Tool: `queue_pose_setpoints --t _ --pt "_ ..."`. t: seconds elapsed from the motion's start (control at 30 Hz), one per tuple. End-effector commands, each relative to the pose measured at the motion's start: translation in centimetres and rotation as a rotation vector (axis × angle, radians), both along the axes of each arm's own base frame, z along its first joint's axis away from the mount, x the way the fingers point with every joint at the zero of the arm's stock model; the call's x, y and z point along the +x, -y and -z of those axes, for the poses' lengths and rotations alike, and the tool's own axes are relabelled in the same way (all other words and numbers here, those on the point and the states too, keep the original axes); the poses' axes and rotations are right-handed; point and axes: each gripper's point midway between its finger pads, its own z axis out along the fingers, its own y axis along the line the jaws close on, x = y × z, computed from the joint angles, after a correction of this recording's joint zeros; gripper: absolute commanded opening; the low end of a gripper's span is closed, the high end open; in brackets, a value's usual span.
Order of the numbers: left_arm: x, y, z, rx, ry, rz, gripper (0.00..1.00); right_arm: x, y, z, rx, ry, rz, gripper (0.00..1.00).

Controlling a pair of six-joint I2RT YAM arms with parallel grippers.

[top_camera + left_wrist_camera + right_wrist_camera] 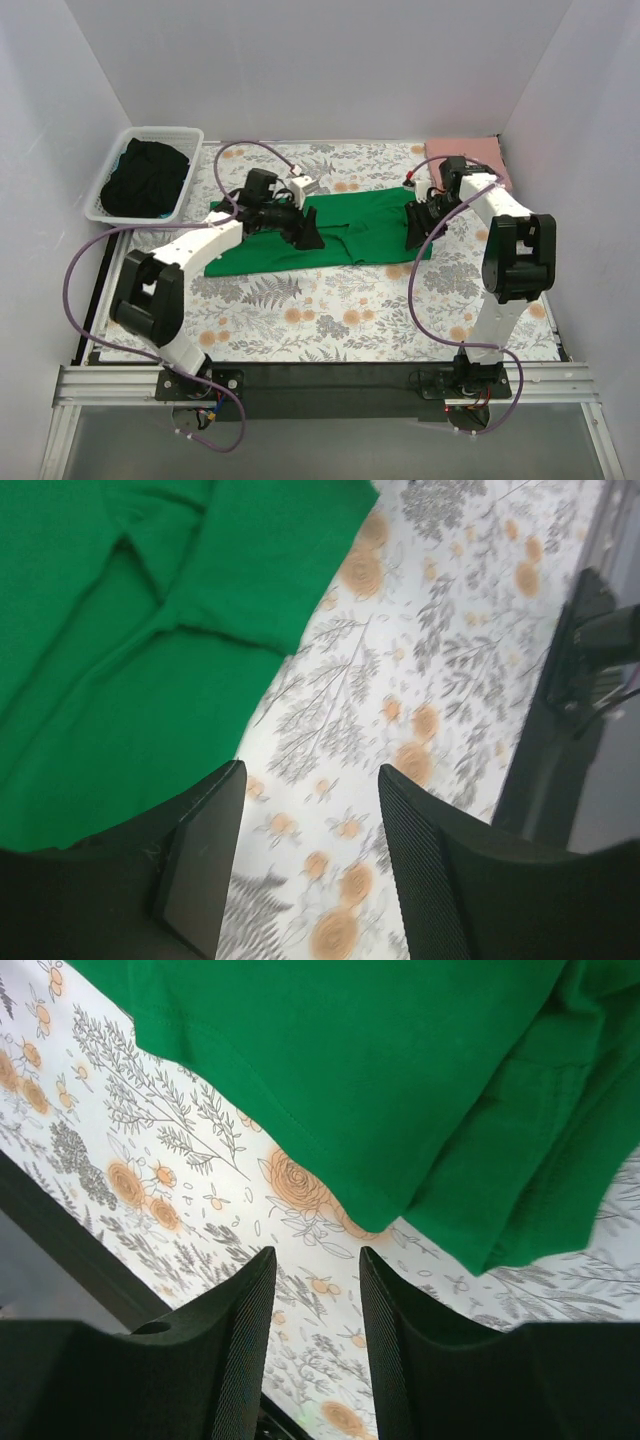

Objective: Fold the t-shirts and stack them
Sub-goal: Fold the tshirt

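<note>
On the far half of the floral table cloth (330, 310), the green t-shirt (365, 225) lies spread between the arms. The left gripper (308, 232) is over its left part and the right gripper (418, 228) at its right end; both have jaws spread with only patterned cloth between them, and the shirt's hem lies just past the fingertips. The near half stays open, the pink t-shirt (470, 155) sits at the far right corner, a white basket (150, 131) of dark clothing at the far left, and white walls close three sides.

Boxed in by white walls (300, 60) at 9, 12 and 3 o'clock. Edged at 6 o'clock by a metal rail (110, 385) along the floral-clothed counter (330, 320). Lit evenly.
</note>
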Motion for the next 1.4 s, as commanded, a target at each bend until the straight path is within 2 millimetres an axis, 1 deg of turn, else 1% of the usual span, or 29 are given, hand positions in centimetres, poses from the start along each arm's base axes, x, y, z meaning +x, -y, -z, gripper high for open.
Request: queue_pose_setpoints --t 0.0,0.03,0.07,0.1,0.13,0.17,0.2,0.23,0.27,0.33,0.37,0.43,0.47,0.57,0.73,0.93,1.03,1.07,1.1,1.2,1.23,1.33,1.37 --pt "0.9 4.3 -0.6 -0.133 -0.133 -0.075 0.55 -0.9 -1.0 1.0 0.051 -0.072 0.068 0.47" --pt "0.6 5.9 -1.0 -0.164 -0.14 -0.065 0.56 -0.9 -0.9 1.2 0.048 -0.072 0.074 0.47" --pt "0.4 6.7 -0.9 -0.186 -0.198 -0.084 0.57 -1.3 -0.9 1.8 0.041 -0.086 0.082 0.47" --pt "0.4 7.4 -0.1 -0.19 -0.232 -0.09 0.61 -1.1 -0.7 2.1 0.028 -0.083 0.091 0.48" --pt "-0.2 8.4 0.2 -0.187 -0.253 -0.078 0.62 -1.2 -0.6 2.4 0.024 -0.089 0.097 0.48" --pt "-0.1 9.2 0.1 -0.189 -0.271 -0.091 0.63 -1.6 -0.6 2.7 0.021 -0.102 0.098 0.48" --pt "-0.3 9.7 1.3 -0.175 -0.306 -0.092 0.63 -1.7 -0.5 3.0 0.013 -0.105 0.103 0.48" --pt "-0.6 10.2 1.7 -0.169 -0.327 -0.093 0.63 -1.8 -0.4 3.2 0.01 -0.109 0.105 0.49" --pt "-0.3 10.6 2.5 -0.171 -0.367 -0.118 0.63 -2.2 -0.4 3.4 0.007 -0.119 0.105 0.49" --pt "-0.2 10.9 3.4 -0.17 -0.406 -0.144 0.64 -2.2 -0.1 3.8 -0.008 -0.12 0.111 0.49" --pt "-0.1 10.9 4.5 -0.16 -0.437 -0.165 0.64 -2.3 0.0 4.1 -0.012 -0.124 0.111 0.49" --pt "0.1 11.0 5.4 -0.155 -0.484 -0.204 0.64 -2.4 0.2 4.6 -0.025 -0.127 0.11 0.49" --pt "-0.2 11.0 6.3 -0.149 -0.51 -0.206 0.64 -2.5 0.3 4.8 -0.03 -0.13 0.109 0.5" --pt "-0.2 11.5 6.9 -0.152 -0.54 -0.217 0.63 -2.3 0.6 5.3 -0.039 -0.124 0.118 0.51" --pt "-0.3 11.6 8.2 -0.134 -0.57 -0.239 0.6 -2.0 0.7 5.8 -0.038 -0.129 0.124 0.51" --pt "-0.4 11.9 8.9 -0.118 -0.568 -0.245 0.57 -1.2 0.4 5.7 -0.021 -0.122 0.125 0.5" --pt "-0.3 11.9 9.4 -0.107 -0.575 -0.25 0.54 -1.2 0.4 5.5 -0.017 -0.122 0.127 0.49" --pt "-0.5 12.0 9.5 -0.106 -0.582 -0.243 0.53 -1.2 0.3 5.3 -0.012 -0.12 0.128 0.49" --pt "-0.4 12.0 9.3 -0.109 -0.582 -0.244 0.49 -1.2 0.2 5.2 -0.008 -0.119 0.126 0.48" --pt "-0.5 12.1 9.3 -0.111 -0.589 -0.241 0.44 -1.2 0.2 5.1 -0.005 -0.118 0.127 0.45" --pt "-0.4 12.1 9.3 -0.111 -0.589 -0.241 0.4 -1.1 0.2 5.1 -0.005 -0.118 0.127 0.45" --pt "-0.2 12.2 9.2 -0.111 -0.586 -0.244 0.36 -1.0 0.1 4.9 0.003 -0.114 0.126 0.4" --pt "-0.1 12.3 9.1 -0.114 -0.582 -0.243 0.33 -1.0 0.0 4.8 0.008 -0.112 0.126 0.36"
